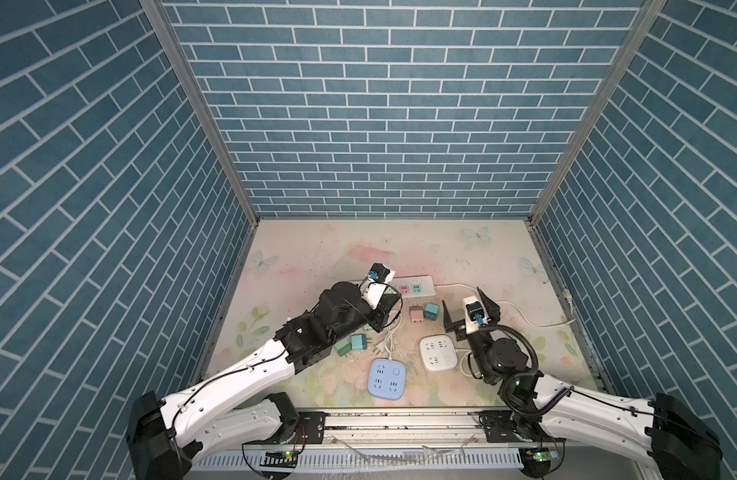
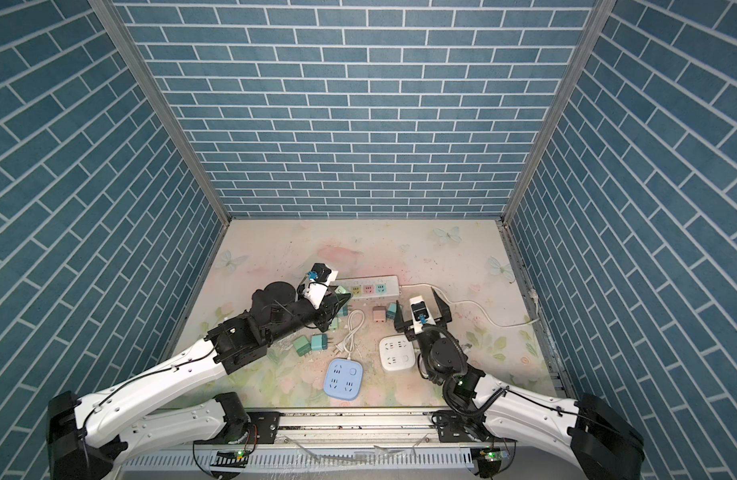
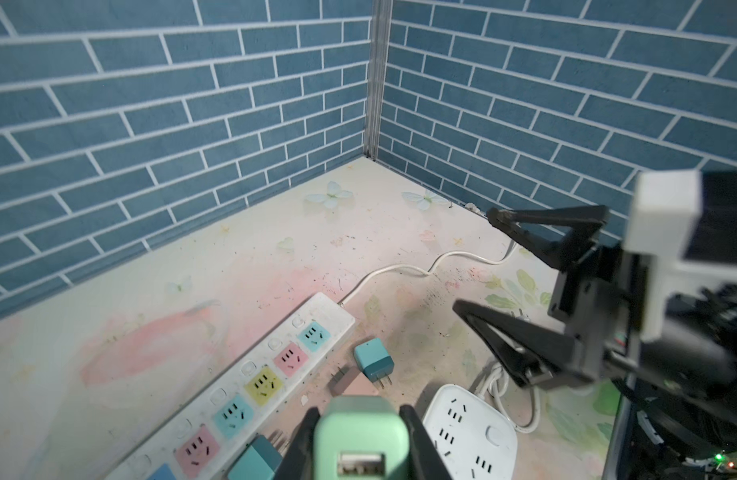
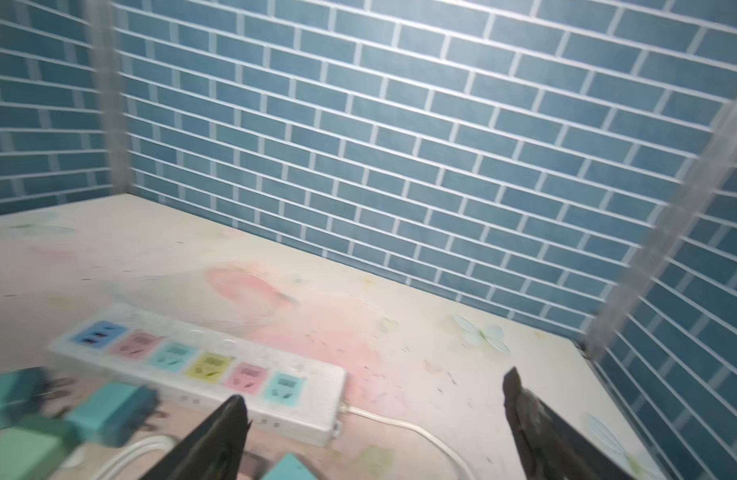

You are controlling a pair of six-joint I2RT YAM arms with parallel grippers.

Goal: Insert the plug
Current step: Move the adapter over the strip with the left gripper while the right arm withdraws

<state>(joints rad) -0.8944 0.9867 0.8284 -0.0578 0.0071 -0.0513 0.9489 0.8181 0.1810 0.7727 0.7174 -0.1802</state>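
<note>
Left wrist cam gives me the clearest look. The left gripper (image 3: 359,413) is clamped on the mint-green USB plug (image 3: 354,440), one black finger on each side, USB port facing the lens. The frame edge cuts off the plug's lower part and its prongs sit behind the body, so I can't see them. The plug is held in the air, well above the power strip (image 3: 275,374).

The strip lies across the middle of the worktop (image 1: 358,249), a bit nearer the back edge, w/ its cord running off to the right edge. In both top views the left wrist covers the strip's left end, and I can't pick out the held plug for sure.

The right gripper (image 1: 461,296) has its jaws spread wide w/ nothing between them, just front-right of the strip's cord end. It's raised well above the worktop. Right wrist cam is smeared, so the outlets read as colour blocks only.

A teal plug (image 1: 431,309) and a brownish-pink plug (image 1: 416,314) lie between the strip and the right gripper. In the left wrist view the brownish-pink one is partly behind the held plug. Towards the front edge are a white socket block (image 1: 437,352) and a blue socket block (image 1: 385,379).
</note>
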